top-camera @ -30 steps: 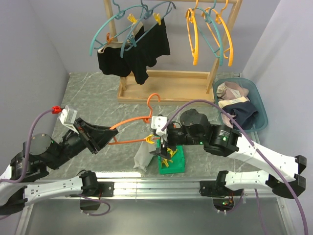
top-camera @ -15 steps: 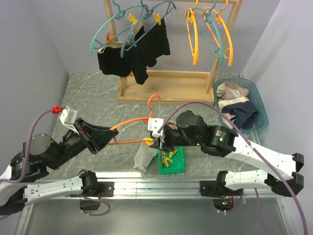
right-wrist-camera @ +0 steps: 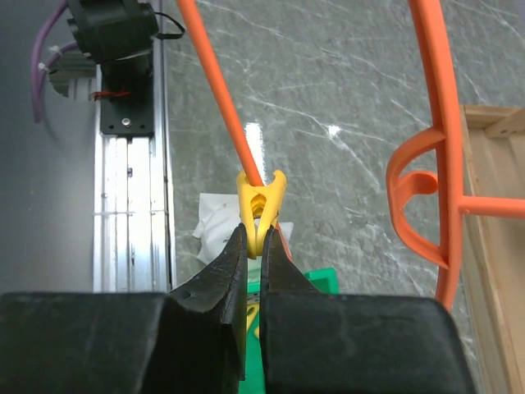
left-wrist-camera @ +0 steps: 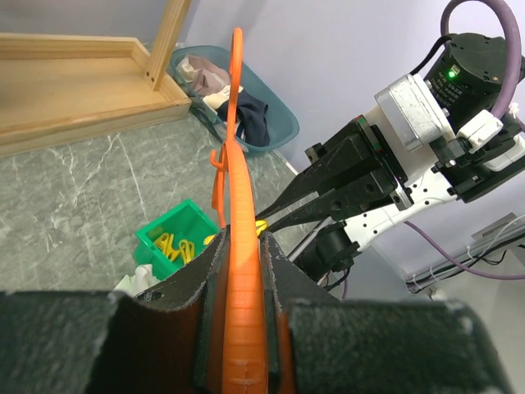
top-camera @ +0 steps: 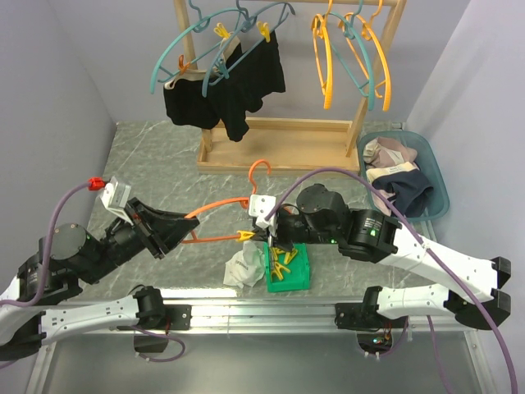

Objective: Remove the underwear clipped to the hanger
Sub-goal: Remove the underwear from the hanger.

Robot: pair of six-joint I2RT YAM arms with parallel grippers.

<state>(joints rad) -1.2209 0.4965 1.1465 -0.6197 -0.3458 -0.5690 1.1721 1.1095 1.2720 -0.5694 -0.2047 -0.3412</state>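
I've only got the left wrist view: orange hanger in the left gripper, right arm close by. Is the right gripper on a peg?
Observer: Yes. The right wrist view shows the right gripper shut on a yellow peg clipped to the bar of the orange hanger.
Operator: Any cloth in that peg?
Observer: No. From above, the white-grey underwear lies crumpled on the table beside the green bin, clear of the peg.
Operator: Anything left on the rack?
Observer: Black underwear hangs clipped there.
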